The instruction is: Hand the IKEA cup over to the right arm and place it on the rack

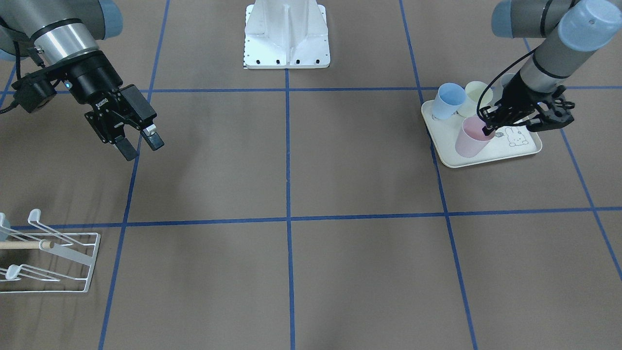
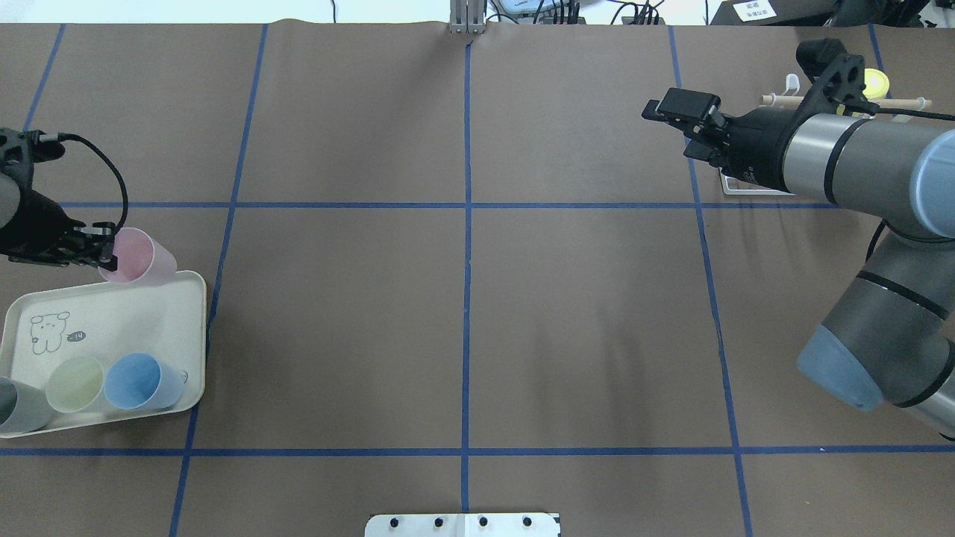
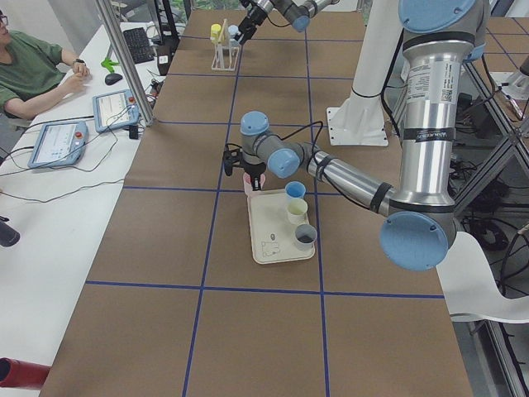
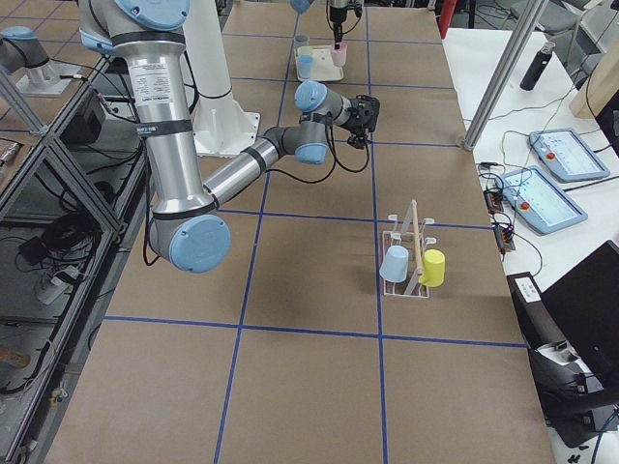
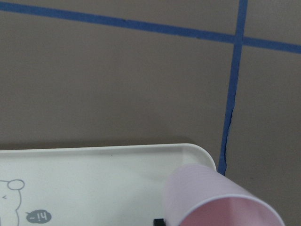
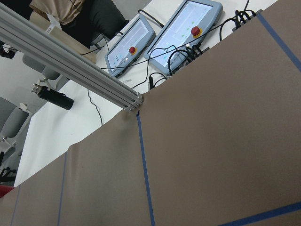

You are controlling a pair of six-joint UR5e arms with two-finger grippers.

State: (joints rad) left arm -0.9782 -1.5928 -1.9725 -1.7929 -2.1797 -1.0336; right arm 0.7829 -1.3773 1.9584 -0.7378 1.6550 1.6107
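A pink IKEA cup [image 1: 470,140] leans tilted over the far edge of the cream rabbit-print tray [image 1: 486,158]. My left gripper [image 1: 488,129] is shut on its rim, one finger inside the cup; the overhead view shows the same grip on the cup [image 2: 142,257]. In the left wrist view the cup [image 5: 207,197] fills the lower right corner. My right gripper [image 1: 142,147] hangs open and empty above the table, well away from the cup. The white wire rack [image 1: 53,257] with its wooden dowel lies at the table's edge near the right arm; the right side view shows the rack [image 4: 398,275] holding a blue and a yellow cup.
On the tray stand a blue cup [image 2: 138,380], a pale yellow cup [image 2: 74,382] and a grey cup [image 2: 15,406]. The robot's white base plate [image 1: 286,34] is at mid-table. A seated person [image 3: 33,70] and control tablets are beside the table.
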